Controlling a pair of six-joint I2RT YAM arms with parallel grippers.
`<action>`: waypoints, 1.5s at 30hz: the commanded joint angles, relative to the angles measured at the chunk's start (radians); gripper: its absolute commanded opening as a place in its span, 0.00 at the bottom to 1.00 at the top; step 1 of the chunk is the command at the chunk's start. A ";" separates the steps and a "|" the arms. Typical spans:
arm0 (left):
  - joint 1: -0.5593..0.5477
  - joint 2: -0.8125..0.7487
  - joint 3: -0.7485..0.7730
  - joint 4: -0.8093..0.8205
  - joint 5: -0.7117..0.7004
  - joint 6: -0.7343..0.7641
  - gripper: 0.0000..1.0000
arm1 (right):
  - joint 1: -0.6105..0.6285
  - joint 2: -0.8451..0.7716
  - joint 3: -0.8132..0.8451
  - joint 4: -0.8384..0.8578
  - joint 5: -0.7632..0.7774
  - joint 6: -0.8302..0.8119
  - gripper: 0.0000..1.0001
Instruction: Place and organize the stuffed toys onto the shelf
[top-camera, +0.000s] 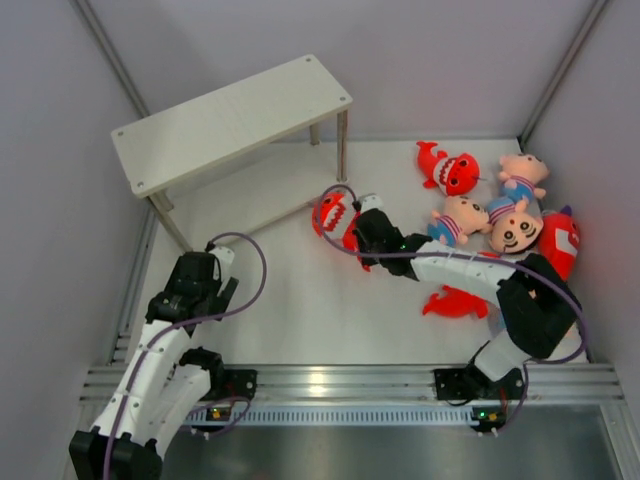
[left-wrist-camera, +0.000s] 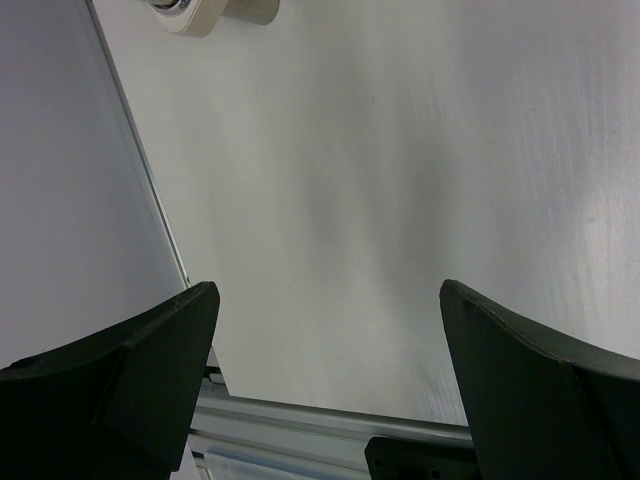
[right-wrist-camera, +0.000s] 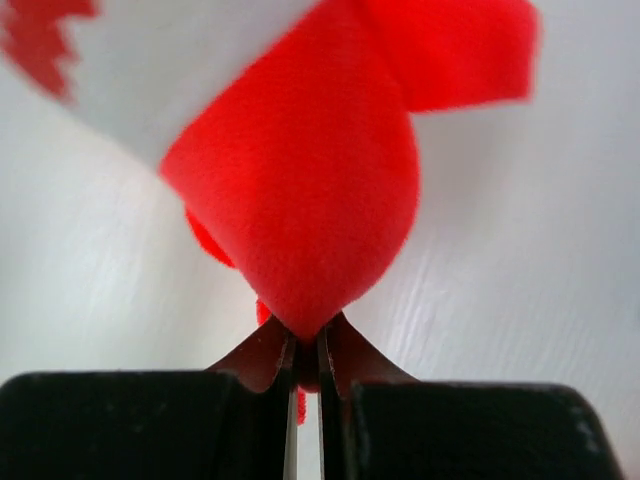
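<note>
The right gripper (right-wrist-camera: 308, 352) was clamped on the tail end of a red shark (top-camera: 331, 212) just in front of the shelf (top-camera: 230, 118), while the left gripper (left-wrist-camera: 328, 298) hung with jaws wide apart over the table (left-wrist-camera: 400, 150)

Flat white matte tabletop (top-camera: 300, 320) fills the floor of the cell. Pale grey enclosure walls (top-camera: 450, 60) stand at left, back and right, with thin grey metal corner posts (top-camera: 106, 45) where they meet. A ribbed silver aluminium rail (top-camera: 340, 378) spans the near edge.
</note>
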 joint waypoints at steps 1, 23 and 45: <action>0.003 -0.011 0.034 0.042 0.001 -0.015 0.98 | 0.080 -0.147 -0.051 0.103 -0.068 -0.122 0.00; 0.006 -0.016 0.034 0.040 -0.021 -0.018 0.98 | -0.009 0.460 0.764 0.066 -0.016 0.303 0.00; 0.006 -0.017 0.033 0.040 -0.022 -0.015 0.98 | -0.060 0.614 0.869 0.005 -0.010 0.344 0.56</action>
